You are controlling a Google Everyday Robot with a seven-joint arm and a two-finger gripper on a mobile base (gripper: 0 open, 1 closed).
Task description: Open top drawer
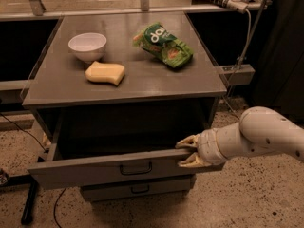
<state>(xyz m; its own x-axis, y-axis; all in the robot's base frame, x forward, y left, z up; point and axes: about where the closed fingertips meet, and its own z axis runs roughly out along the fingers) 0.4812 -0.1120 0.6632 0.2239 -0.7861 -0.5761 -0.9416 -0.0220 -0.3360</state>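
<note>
The top drawer (pixel 95 171) is pulled well out, at 6 o'clock under the counter (pixel 142 82). Its 3 o'clock end is being released by the tool (pixel 189 152). The pull looks nearly done; letting go is under way.

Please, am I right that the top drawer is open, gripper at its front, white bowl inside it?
No: the camera view shows the white bowl on the cabinet top; the top drawer is open, the gripper at its front.
</note>
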